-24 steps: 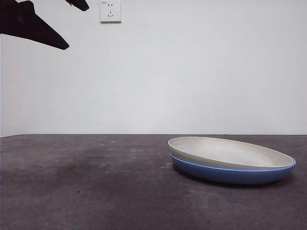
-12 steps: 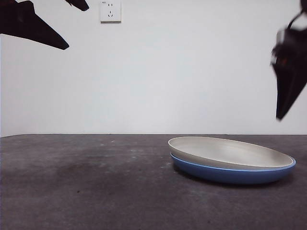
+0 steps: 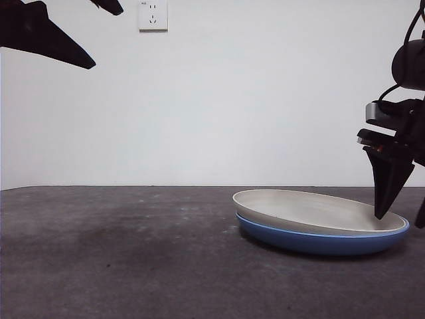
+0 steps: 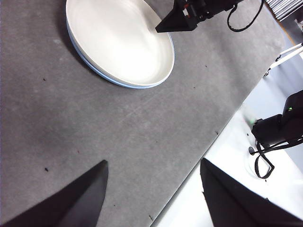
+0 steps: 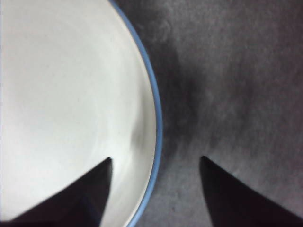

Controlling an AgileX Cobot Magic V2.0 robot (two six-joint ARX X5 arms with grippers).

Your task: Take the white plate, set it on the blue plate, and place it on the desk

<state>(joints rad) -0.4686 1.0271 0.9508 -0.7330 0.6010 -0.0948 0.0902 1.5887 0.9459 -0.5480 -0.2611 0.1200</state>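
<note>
Over stacked plates' rim — right hand [image 5: 155, 163] spread; blue plate [image 3: 319, 240] mostly hidden.

A white wall socket [image 3: 153, 15] — high on the plain wall [image 3: 265, 100].

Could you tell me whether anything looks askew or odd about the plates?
Yes: the white plate sits tilted in the blue plate, one side raised, not nested flat. No damage shows. The open right gripper straddles their rim.
</note>
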